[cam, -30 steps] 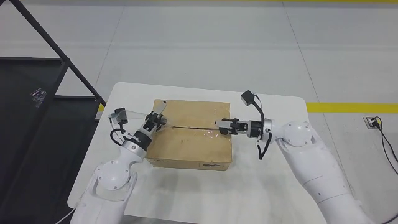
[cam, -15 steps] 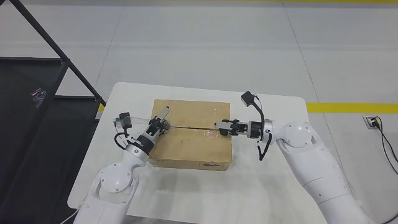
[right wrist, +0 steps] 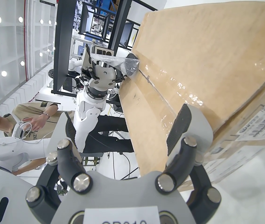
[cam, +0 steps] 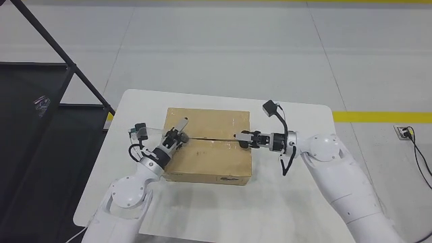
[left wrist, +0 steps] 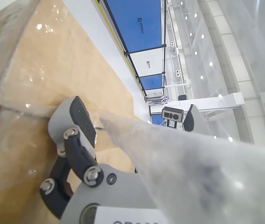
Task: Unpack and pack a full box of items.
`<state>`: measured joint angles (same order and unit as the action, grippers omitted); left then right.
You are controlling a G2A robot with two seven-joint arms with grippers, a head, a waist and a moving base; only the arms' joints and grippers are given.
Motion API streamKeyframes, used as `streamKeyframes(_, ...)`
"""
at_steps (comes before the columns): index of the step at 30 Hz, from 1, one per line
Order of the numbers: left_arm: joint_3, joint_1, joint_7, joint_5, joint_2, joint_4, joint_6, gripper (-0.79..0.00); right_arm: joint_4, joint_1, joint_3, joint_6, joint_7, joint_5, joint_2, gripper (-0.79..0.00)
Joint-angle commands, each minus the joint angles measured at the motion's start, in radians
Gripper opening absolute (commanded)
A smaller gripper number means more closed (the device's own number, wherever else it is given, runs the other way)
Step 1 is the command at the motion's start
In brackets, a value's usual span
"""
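Left end effector (cam: 177,136) edged along one box (cam: 212,160), with one tape strip (left wrist: 181,152).

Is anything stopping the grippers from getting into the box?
Yes. The box is shut, and clear tape seals its top, lifted only at the end by the left gripper.
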<state>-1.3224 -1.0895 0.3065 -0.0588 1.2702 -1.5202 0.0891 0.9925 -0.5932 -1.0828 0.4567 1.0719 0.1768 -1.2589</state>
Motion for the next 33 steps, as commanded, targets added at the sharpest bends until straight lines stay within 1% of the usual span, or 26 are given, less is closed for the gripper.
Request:
streamKeyframes(1,0.005,0.002,-0.004,0.002,0.001,-0.005,-0.001,0.0,-0.001,-0.001,0.001,0.002,-0.001,0.0,0.001,0.0)
streamKeyframes(16,0.087,0.058,-0.058,0.065,0.02,0.005,-0.027,0.0,-0.007,-0.014,-0.011,0.018,0.0,0.015,0.011,0.0)
streamKeyframes(33,0.158,0.131,-0.087,0.094,0.045,0.058,-0.054,0.0,-0.035,-0.014,-0.017,0.045,0.005,0.041,0.018,0.0)
